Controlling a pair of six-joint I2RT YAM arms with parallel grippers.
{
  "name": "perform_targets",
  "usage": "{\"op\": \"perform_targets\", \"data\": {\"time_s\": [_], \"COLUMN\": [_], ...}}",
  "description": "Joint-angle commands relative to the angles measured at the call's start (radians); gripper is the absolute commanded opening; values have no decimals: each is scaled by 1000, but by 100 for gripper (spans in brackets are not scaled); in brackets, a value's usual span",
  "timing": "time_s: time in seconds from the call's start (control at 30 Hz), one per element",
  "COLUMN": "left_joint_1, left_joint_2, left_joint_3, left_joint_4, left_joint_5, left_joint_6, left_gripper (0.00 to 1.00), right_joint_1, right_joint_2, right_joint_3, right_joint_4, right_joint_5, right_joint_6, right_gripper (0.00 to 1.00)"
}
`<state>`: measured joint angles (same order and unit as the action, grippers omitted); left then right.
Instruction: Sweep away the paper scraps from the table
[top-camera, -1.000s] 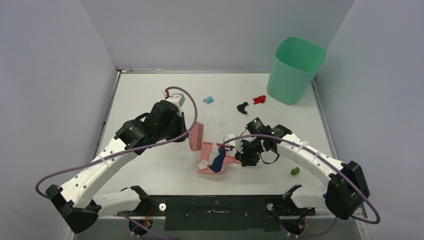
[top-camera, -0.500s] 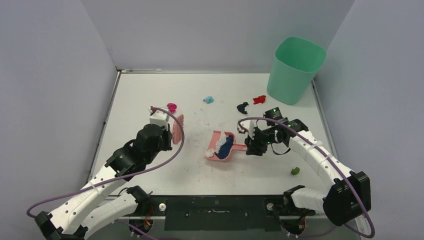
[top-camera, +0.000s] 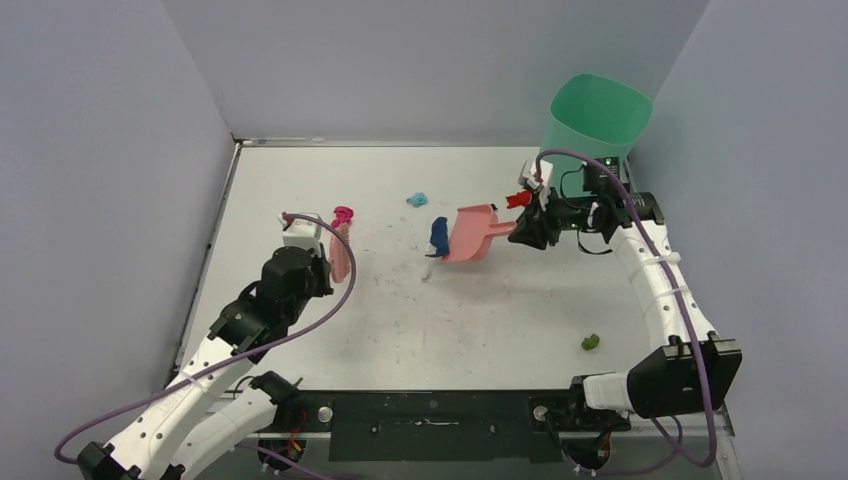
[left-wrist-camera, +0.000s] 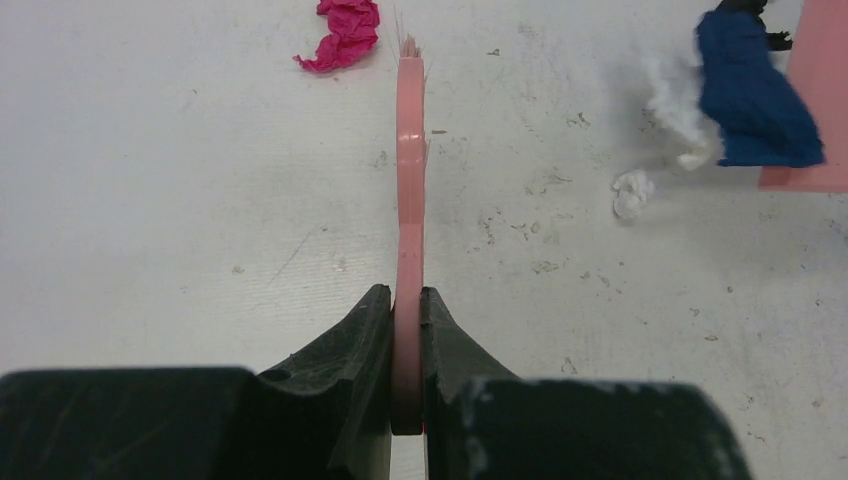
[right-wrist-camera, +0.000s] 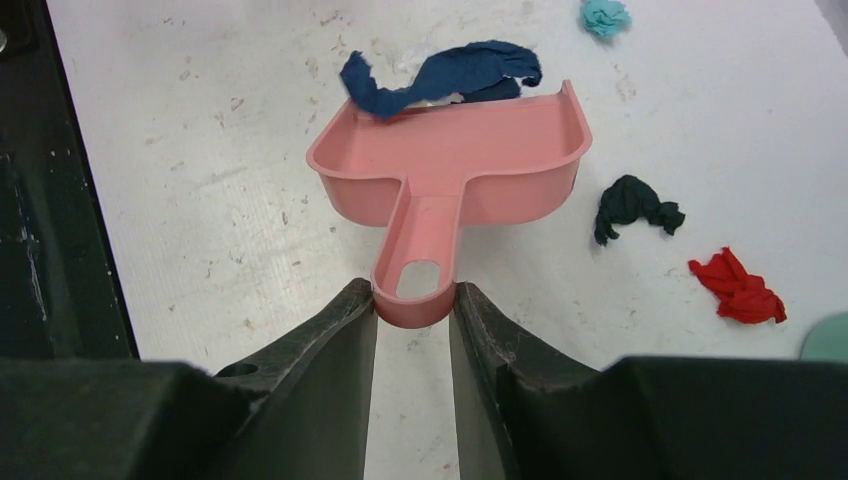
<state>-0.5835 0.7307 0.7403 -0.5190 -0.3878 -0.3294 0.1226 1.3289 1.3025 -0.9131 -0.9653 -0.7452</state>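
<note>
The dark blue scrap hangs at the lip of the dustpan, a white scrap on the worktop beneath, midway toward the far edge. My right pincer is clamped on its handle, my left pincer on the brush. Best, I judge, to tip that lip up before heading for the bin in the far right corner.

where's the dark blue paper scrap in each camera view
Top external: dark blue scrap mid-table, at the open lip of the pink dustpan.
Left wrist: upper right, beside the dustpan's edge.
Right wrist: top centre, over the dustpan's lip.
Shared landmark: the pink dustpan.
</note>
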Motion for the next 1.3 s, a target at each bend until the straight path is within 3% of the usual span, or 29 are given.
{"op": "perform_targets", "data": {"time_s": [0.0, 0.27, 0.43, 0.87, 0.93, 1.03, 1.1, 1.27], "left_joint_1": [9, 18, 34, 57, 57, 59, 59, 61], "left_joint_2": [2, 16, 31, 49, 53, 58, 61, 64], "left_joint_3": [11, 9, 11, 11, 13, 13, 13, 11], "left_joint_4": [71, 74, 77, 80, 80, 80, 80, 79], "left_joint_5": [8, 22, 44, 84, 88, 95, 100, 107], "left_joint_6": [-5, -5, -5, -4, -3, -3, -3, -3], "left_gripper": [0, 0, 0, 0, 0, 0, 0, 0], "right_joint_1": [-56, -61, -63, -63, -63, -56, -6, 169], "right_joint_2": [17, 10, 0, 18, 7, -39, -63, -12], "right_joint_3": [39, -209, -273, -455, -464, -466, -460, -439], "right_joint_4": [14, 26, -10, 19, 19, 19, 39, 141], "right_joint_5": [-157, -125, -66, 278, 276, 248, 265, 353], "right_joint_6": [8, -122, -189, -312, -341, -425, -453, -373], "right_gripper": [12, 12, 13, 26, 36, 65, 77, 81]}}
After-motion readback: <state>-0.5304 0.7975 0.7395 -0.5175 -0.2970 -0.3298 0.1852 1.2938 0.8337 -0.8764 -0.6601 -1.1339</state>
